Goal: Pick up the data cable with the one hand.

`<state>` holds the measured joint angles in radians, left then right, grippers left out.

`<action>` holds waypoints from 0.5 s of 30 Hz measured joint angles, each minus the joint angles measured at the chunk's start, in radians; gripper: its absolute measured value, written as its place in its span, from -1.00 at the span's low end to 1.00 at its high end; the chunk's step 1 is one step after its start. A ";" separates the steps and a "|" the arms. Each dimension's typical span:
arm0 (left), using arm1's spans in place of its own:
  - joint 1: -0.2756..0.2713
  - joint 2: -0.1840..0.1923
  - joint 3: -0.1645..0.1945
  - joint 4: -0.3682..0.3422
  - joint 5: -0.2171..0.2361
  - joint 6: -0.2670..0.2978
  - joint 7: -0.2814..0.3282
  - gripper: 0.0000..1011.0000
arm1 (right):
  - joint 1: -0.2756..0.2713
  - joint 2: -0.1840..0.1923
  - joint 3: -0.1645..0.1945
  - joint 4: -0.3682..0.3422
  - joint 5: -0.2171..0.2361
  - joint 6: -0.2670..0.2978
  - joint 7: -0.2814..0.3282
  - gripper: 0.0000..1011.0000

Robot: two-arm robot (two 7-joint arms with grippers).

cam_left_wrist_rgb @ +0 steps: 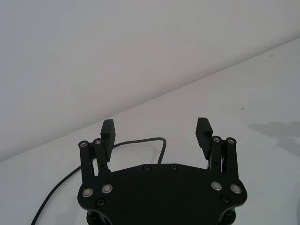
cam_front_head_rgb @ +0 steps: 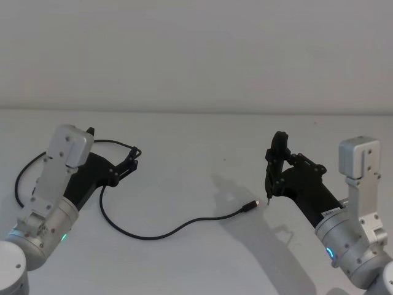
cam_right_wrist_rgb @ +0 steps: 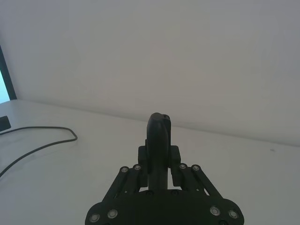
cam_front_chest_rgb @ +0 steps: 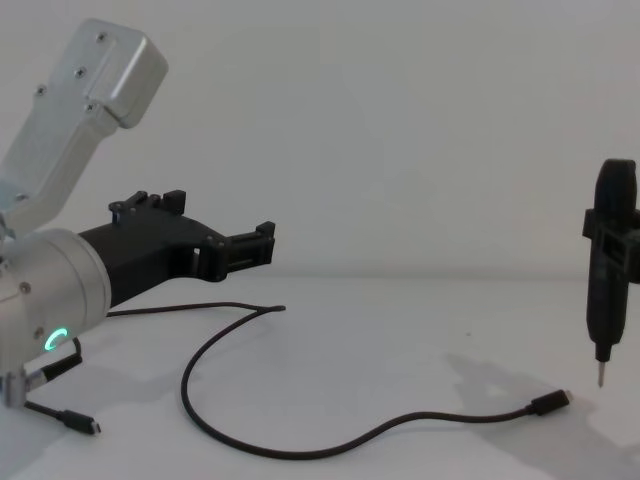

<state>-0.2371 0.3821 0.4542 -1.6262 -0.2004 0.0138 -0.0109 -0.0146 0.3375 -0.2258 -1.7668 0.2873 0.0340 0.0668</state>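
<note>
Shows the left gripper [cam_front_head_rgb: 131, 158] spread wide open, hovering at the far left well above the table [cam_front_head_rgb: 196, 135]. Best to lower almost to the surface, straddle the data cable [cam_front_head_rgb: 184, 227] squarely across its run, then close fully to keep so thin a cord from slipping. Looks long, thin, black and limp, curving from far left to a small metal-tipped plug [cam_front_head_rgb: 249, 206] right of centre. Shows the right gripper [cam_front_head_rgb: 274, 161] clamped on a slim black tool [cam_front_chest_rgb: 610, 270].

Robotics lab or test bench. A plain white table [cam_front_head_rgb: 184, 264] meets a blank white wall [cam_front_head_rgb: 196, 49]. A left arm [cam_front_head_rgb: 46, 212] and a right arm [cam_front_head_rgb: 359, 230], silver with lit rings, reach over it.
</note>
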 joint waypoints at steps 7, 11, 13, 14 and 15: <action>0.000 0.000 0.000 0.000 0.000 0.000 0.000 0.98 | 0.000 0.000 0.000 0.000 0.000 0.000 0.000 -0.46; 0.000 0.000 0.000 0.000 0.000 0.000 0.000 0.98 | 0.000 0.000 0.000 0.000 0.000 0.000 0.000 -0.46; 0.000 0.000 0.000 0.000 0.000 0.000 -0.001 0.98 | 0.000 0.000 0.000 0.000 0.000 0.000 0.000 -0.46; 0.000 0.000 0.000 0.000 0.000 0.001 -0.002 0.98 | 0.000 0.000 0.000 0.000 0.000 0.000 0.000 -0.46; -0.001 0.001 0.000 -0.003 0.000 0.002 -0.007 0.98 | 0.000 0.000 0.000 0.000 0.000 0.000 0.000 -0.46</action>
<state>-0.2379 0.3835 0.4544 -1.6289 -0.2005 0.0155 -0.0175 -0.0147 0.3375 -0.2258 -1.7668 0.2873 0.0341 0.0668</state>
